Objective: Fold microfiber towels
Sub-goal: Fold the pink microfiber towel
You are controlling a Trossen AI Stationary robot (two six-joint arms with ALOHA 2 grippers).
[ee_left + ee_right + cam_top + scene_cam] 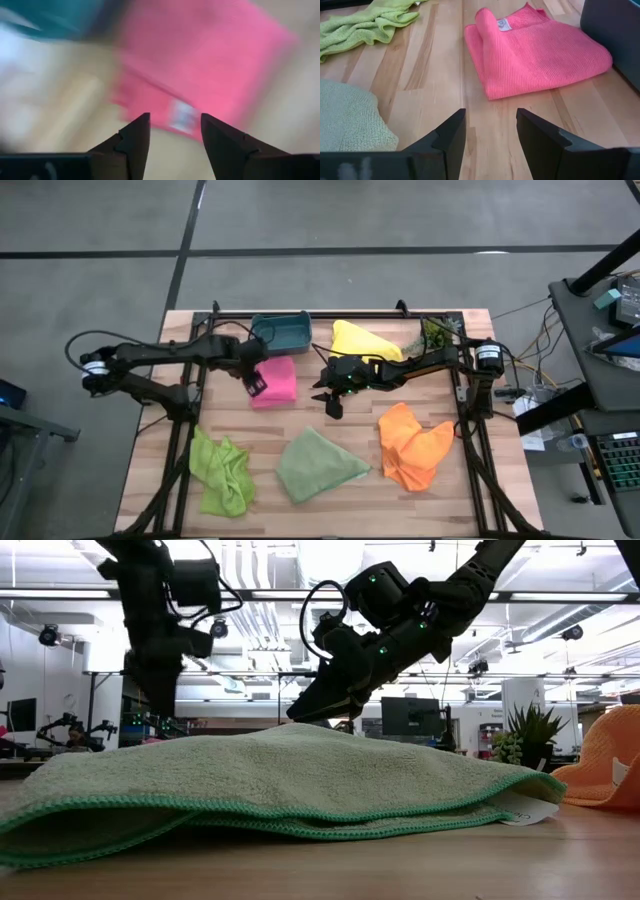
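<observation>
The pink towel (275, 381) lay folded left of center in the high view, just below the teal bin (281, 332). The left gripper (256, 387) hovered at its left edge, fingers (132, 142) spread and holding nothing. The right gripper (330, 400) hung over bare counter (340, 425) near the middle, fingers (451, 135) also spread and empty.

The yellow towel (362, 340), orange towel (412, 444), sage towel (315, 465) and lime towel (220, 470) lay unfolded around them. All looked light, soft and limp; they would likely sag and bunch, so a pinch at a corner or hemmed edge seems best.

The right wrist view showed the pink towel's layered fold and label, which the overhead view did not. The low view showed the sage towel's hem up close.
</observation>
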